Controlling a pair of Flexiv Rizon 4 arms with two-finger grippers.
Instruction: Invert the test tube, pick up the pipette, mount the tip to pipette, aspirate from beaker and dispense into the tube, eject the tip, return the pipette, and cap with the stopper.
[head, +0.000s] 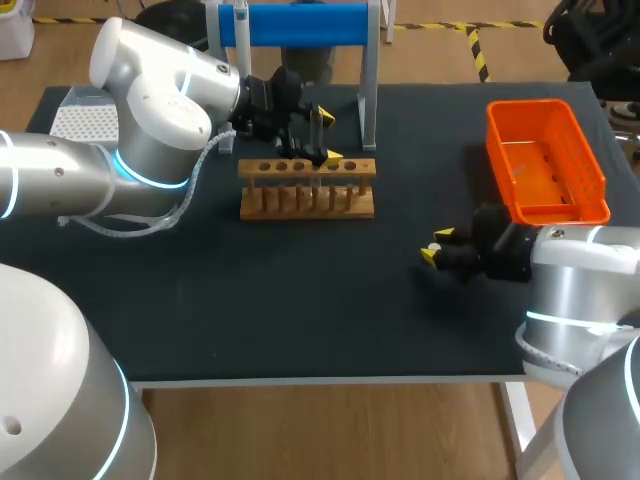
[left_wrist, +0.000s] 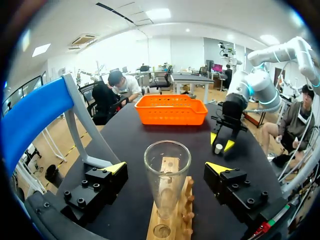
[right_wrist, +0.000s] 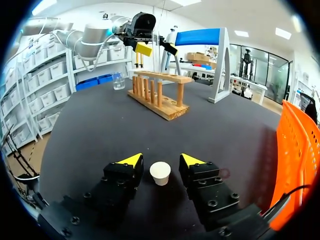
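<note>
Left gripper (left_wrist: 166, 167) open around upright test tube (left_wrist: 167, 187) in rack (head: 306, 192); right gripper (right_wrist: 161, 160) open, stopper (right_wrist: 160, 173) seemingly loose inside.

**Black tabletop and what rests on it**

The black tabletop (head: 300, 300) carries a wooden test-tube rack (head: 307, 188) at mid-back. A grey stand (head: 369, 90) with a blue bar is just behind it. A white perforated box (head: 85, 120) sits far left and an orange basket (head: 545, 160) right. A clear beaker (right_wrist: 118, 81) stands near the rack. A white stopper (right_wrist: 160, 173) lies near the basket.

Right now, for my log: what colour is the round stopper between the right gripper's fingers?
The round stopper is off-white; right wrist view.
</note>
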